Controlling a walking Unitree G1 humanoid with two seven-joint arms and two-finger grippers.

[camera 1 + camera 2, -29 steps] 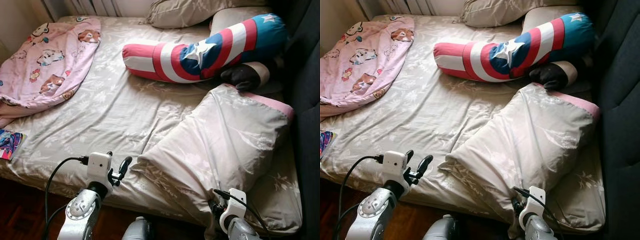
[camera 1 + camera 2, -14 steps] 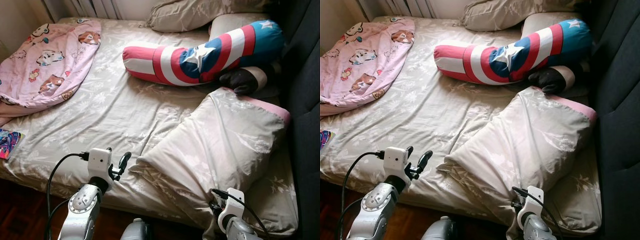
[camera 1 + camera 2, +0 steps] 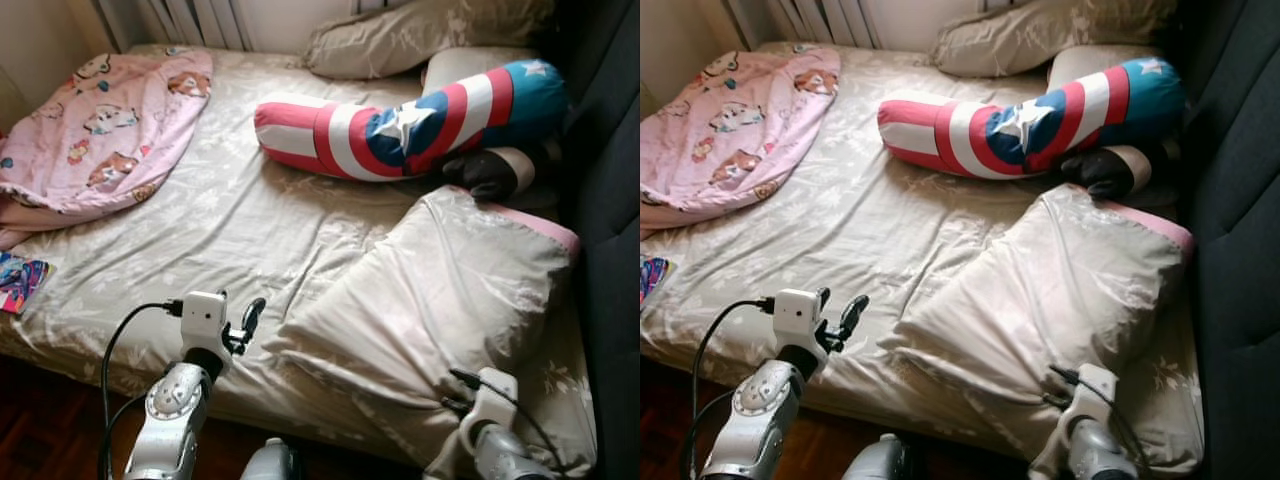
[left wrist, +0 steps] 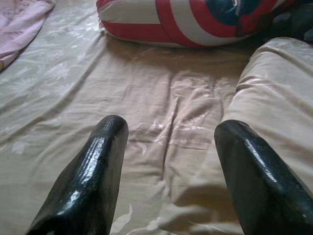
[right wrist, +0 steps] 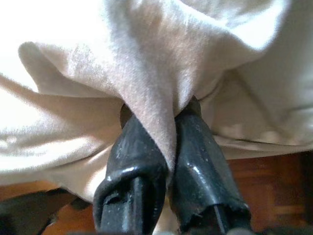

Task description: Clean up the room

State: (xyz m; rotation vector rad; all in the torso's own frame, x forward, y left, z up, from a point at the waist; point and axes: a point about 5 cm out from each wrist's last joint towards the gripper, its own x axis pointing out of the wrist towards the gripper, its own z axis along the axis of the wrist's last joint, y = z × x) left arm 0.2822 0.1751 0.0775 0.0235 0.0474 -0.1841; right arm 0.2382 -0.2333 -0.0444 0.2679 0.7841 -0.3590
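Observation:
A big beige floral pillow (image 3: 440, 290) with a pink end lies askew on the bed's near right part. My right gripper (image 5: 164, 142) is shut on a fold of its cloth at the near edge; the right wrist (image 3: 490, 405) sits under that corner. My left gripper (image 4: 168, 147) is open, hovering low over the sheet just left of the pillow's near corner (image 3: 290, 340). Further back lies a red, white and blue star bolster (image 3: 400, 125), with a dark plush toy (image 3: 490, 172) beside it.
A pink cartoon blanket (image 3: 100, 130) is heaped at the bed's far left. Another beige pillow (image 3: 420, 35) rests at the head. A colourful book (image 3: 20, 280) lies at the left edge. A dark wall panel (image 3: 610, 200) borders the right side; wooden floor (image 3: 40, 440) runs below.
The camera has shifted a little. My right wrist has moved right and slightly up along the pillow's near edge; the pillow's near side looks pulled flatter. The left gripper stays open.

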